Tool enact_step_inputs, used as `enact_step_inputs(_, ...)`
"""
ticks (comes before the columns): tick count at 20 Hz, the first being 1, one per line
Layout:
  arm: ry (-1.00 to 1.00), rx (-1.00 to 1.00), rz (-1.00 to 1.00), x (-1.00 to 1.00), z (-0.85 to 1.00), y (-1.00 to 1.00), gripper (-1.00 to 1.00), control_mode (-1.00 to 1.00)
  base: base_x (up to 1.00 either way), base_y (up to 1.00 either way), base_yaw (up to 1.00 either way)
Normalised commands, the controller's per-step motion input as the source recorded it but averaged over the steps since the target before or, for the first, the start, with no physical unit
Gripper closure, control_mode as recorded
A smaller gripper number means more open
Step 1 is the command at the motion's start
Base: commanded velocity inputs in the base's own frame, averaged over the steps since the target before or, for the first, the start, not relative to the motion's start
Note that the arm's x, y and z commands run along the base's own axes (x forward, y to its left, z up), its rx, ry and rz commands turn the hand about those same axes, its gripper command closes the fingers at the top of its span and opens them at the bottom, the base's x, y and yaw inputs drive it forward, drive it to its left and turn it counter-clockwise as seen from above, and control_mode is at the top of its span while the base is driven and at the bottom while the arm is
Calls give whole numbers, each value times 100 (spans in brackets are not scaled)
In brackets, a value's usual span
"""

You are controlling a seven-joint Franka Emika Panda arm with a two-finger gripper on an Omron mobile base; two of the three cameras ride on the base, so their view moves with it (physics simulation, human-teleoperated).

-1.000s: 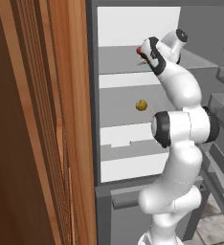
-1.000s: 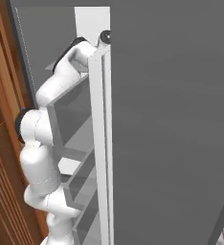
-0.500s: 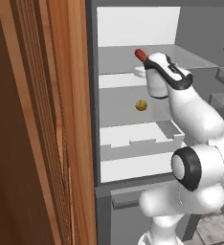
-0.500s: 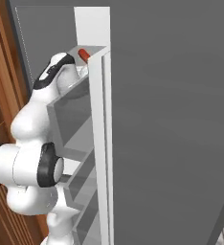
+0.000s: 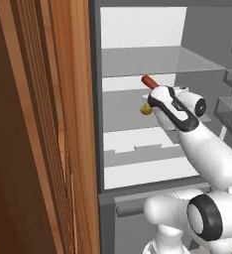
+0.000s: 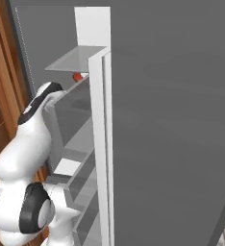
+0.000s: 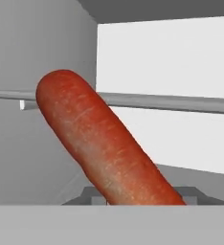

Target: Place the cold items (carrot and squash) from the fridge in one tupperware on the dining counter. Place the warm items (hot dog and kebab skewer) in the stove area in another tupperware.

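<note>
Carrot (image 7: 102,148) is up off the fridge shelf (image 5: 152,119), gripped at its lower end by the claw (image 5: 155,94), w/ its red-orange tip sticking up and away past the fingers. In hand view it runs diagonally from the bottom toward upper left, so it's pinched near one end, not mid-body; prob. why it tilts. From the right base view just the tip shows, beside the fridge door (image 6: 133,144) edge.

Claw: clenched on the carrot, jaws only partly apart since the veg fills the gap.

Small yellow-green item, likely the squash (image 5: 145,109), sits on the shelf below, just beside the claw and apart from the carrot. Not yet picked.

Arm reaches in thru the open fridge; wooden cabinet panel (image 5: 43,129) on the left. Judgement: carrot being lowered inside the fridge, heading for a lower shelf. End-grip means it could swing or slip.
</note>
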Motion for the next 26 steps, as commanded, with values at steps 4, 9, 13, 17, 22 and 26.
enact_step_inputs(4,47,-30,0,-100,0,0,100,-100,0,0,0)
enact_step_inputs(9,45,-32,0,-100,0,-10,100,-100,0,0,0)
enact_step_inputs(13,49,-31,0,-100,-10,-14,100,-100,0,0,0)
enact_step_inputs(17,44,-32,-3,-100,-53,-23,100,-100,0,0,0)
enact_step_inputs(22,17,-10,-5,-80,-50,-41,100,-100,0,0,0)
enact_step_inputs(26,0,0,-1,-53,-29,-46,100,-100,0,0,0)
